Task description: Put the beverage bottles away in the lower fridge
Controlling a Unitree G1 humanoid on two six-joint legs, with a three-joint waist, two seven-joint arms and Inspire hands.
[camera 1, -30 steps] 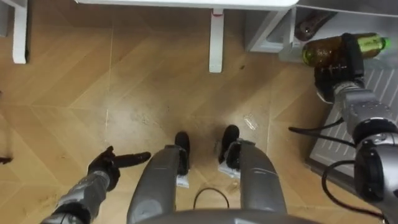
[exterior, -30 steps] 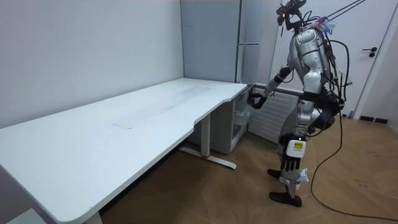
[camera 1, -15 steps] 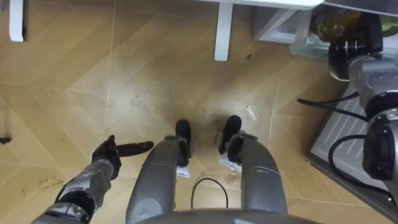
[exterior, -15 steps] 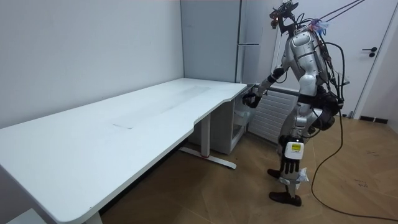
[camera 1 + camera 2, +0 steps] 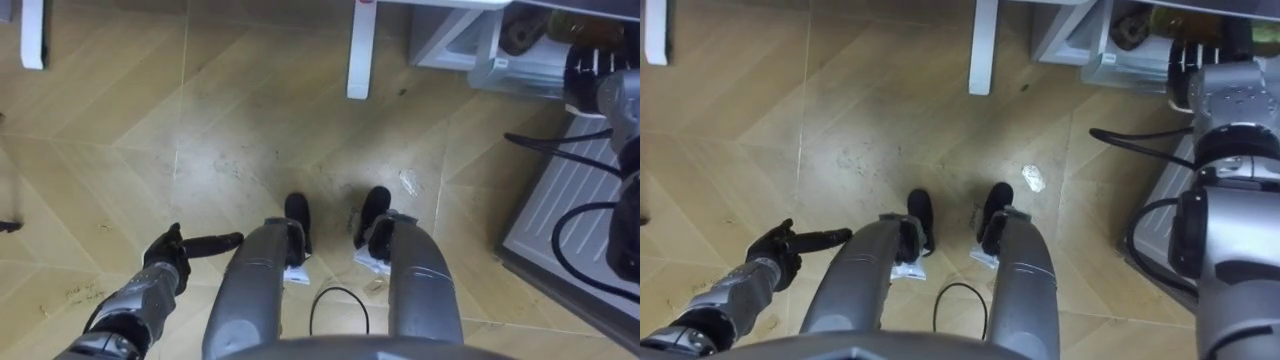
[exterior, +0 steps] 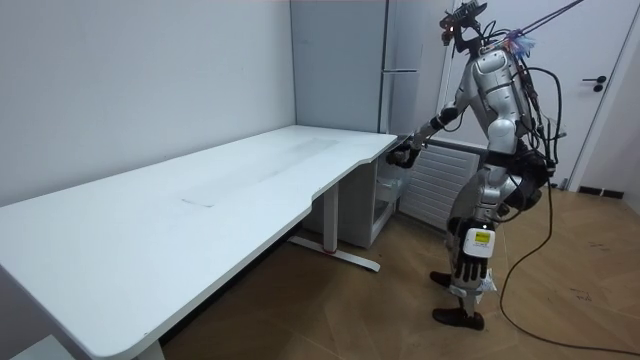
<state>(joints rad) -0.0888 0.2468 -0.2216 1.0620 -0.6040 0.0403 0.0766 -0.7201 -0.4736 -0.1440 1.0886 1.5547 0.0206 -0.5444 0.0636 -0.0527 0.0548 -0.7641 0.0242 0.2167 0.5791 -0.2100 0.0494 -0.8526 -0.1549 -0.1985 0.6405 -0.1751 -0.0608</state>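
Right hand (image 5: 1188,62), black-fingered, is close to a brown glass bottle with a greenish label (image 5: 1132,28). The bottle lies on its side in the open white lower compartment (image 5: 445,40), in a clear plastic bin (image 5: 520,72). Just beside the compartment stands a white table leg (image 5: 360,50), and a white ribbed panel (image 5: 565,205) lies under the arm. Left hand (image 5: 168,262) hangs low by the thigh, fingers loosely straight and holding nothing, over the herringbone wooden floor (image 5: 250,130). The robot stands upright at the corner of the long white table (image 6: 250,190), before the tall grey fridge (image 6: 400,60).
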